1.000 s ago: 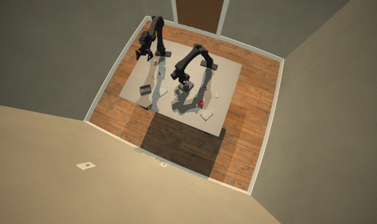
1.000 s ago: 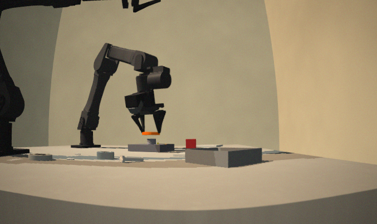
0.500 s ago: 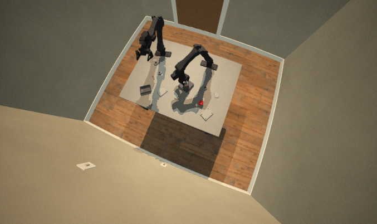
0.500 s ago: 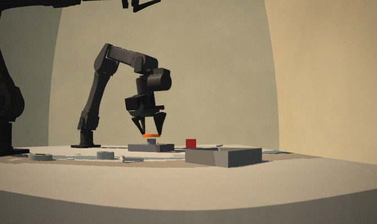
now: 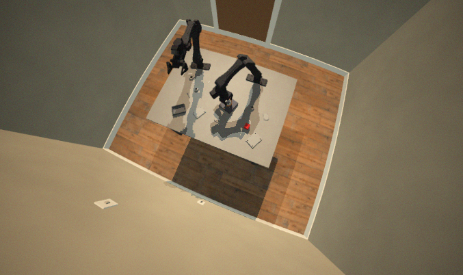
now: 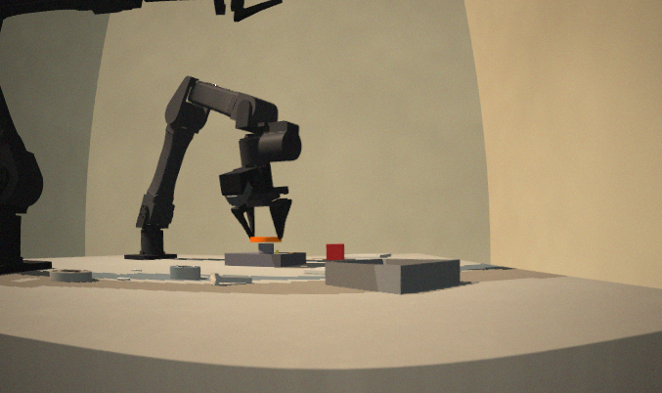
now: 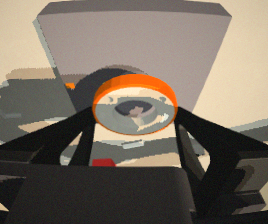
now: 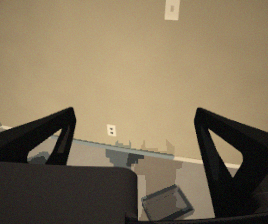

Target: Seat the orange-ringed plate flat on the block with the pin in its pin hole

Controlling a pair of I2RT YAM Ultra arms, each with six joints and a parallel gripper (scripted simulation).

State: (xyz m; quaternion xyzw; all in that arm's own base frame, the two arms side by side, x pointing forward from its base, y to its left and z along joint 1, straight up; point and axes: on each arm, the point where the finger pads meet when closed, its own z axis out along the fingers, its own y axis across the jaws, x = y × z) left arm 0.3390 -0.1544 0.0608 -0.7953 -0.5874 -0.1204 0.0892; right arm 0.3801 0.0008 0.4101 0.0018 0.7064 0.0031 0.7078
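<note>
My left gripper (image 6: 265, 229) is shut on the orange-ringed plate (image 6: 265, 240) and holds it level just above the post (image 6: 266, 248) of the grey block (image 6: 265, 259). In the left wrist view the plate (image 7: 134, 104) sits between the fingers, grey with an orange rim and a centre hole, with the block (image 7: 134, 43) behind it. I cannot make out the pin or the small holes. In the overhead view the left gripper (image 5: 227, 102) is over the block (image 5: 228, 106). My right gripper (image 5: 177, 68) is open and empty, raised high at the table's far corner; its wrist view shows the spread fingers.
A red cube (image 6: 334, 251) stands just beyond the block. A grey open box (image 6: 392, 275) lies nearer the camera. Two grey rings (image 6: 70, 275) (image 6: 185, 272) and a small bolt lie to the side. A white square plate (image 5: 254, 141) lies near the table's front edge.
</note>
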